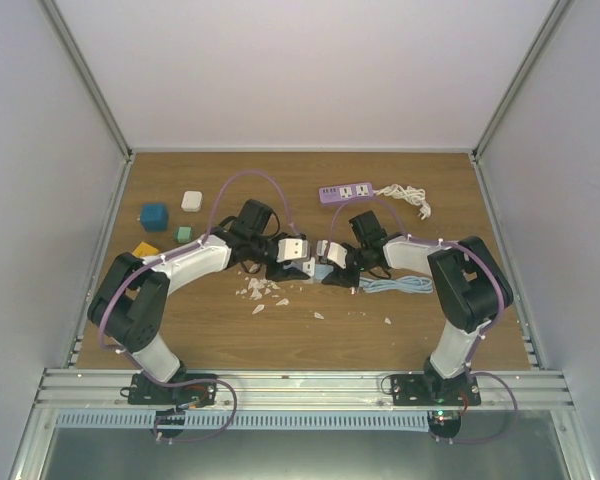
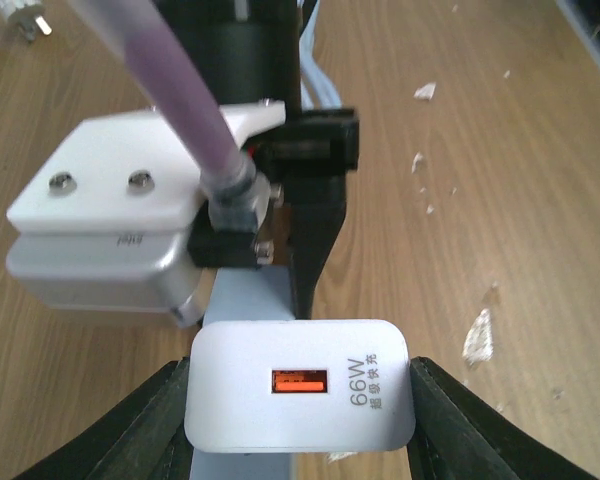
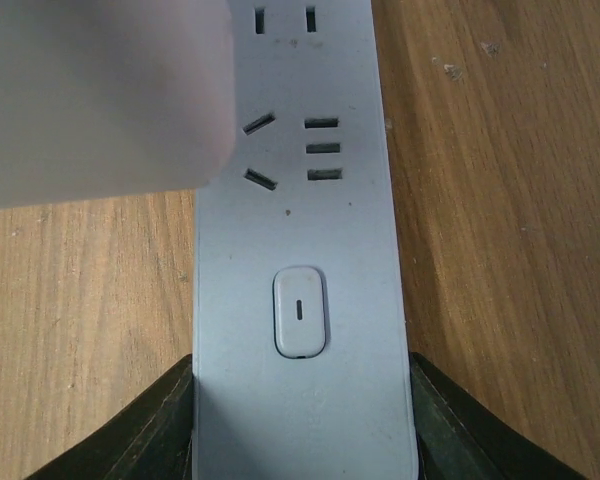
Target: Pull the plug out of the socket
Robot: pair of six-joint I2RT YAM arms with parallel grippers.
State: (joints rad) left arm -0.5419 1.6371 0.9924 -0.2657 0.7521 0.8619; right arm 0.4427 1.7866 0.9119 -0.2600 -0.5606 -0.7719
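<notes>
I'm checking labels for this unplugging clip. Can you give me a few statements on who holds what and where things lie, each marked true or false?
1. The left gripper is closed on a white charger with an orange USB port. True.
2. A purple power strip lies at the back of the table, in neither gripper. True.
3. The right gripper holds that purple power strip. False: it clamps the pale blue power strip.
4. The pale blue power strip's rocker switch sits near the end that the right gripper holds. True.
5. The blue cube sits on the table's right side. False: it is on the left side, beyond the left arm.
</notes>
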